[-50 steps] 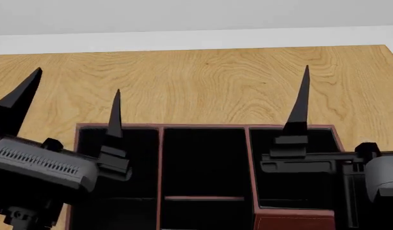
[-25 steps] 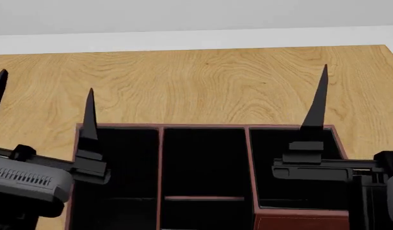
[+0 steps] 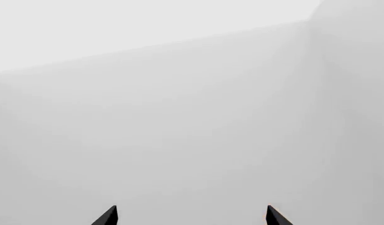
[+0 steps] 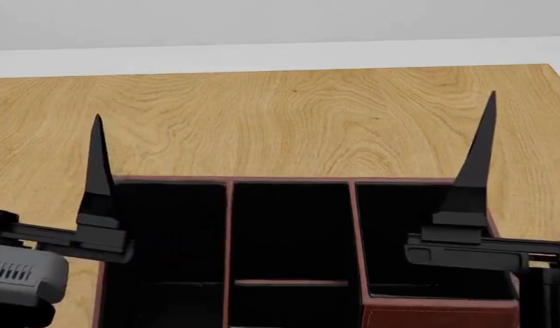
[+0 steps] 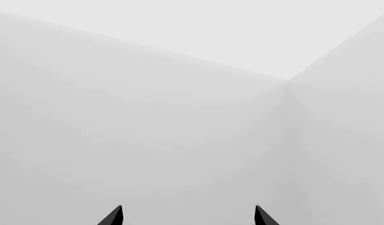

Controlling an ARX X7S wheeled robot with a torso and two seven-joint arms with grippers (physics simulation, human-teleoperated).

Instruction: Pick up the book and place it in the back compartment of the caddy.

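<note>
Overhead, the head view looks down on a black caddy (image 4: 294, 239) with reddish-brown rims, resting on a wooden table (image 4: 289, 116) and divided into several compartments. Those that show look dark, and no book can be made out in any of them, though the interiors are too shadowed to be sure. No book shows on the table either, so where it is cannot be told from these pictures.

Both arms point toward twelve o'clock, away from the robot. Only one black fingertip of the left gripper (image 3: 190, 216) shows in the head view, rising at about nine o'clock of the caddy. One fingertip of the right gripper (image 5: 188, 216) rises at about three o'clock. Each wrist view shows its two fingertips spread well apart with nothing between them, against plain pale walls: both grippers are released and carry nothing.

As a judgement, with the book out of sight and both grippers bare, the scene would fit a moment when the book lies elsewhere awaiting a grasp, or one when it sits hidden in a shadowed compartment
</note>
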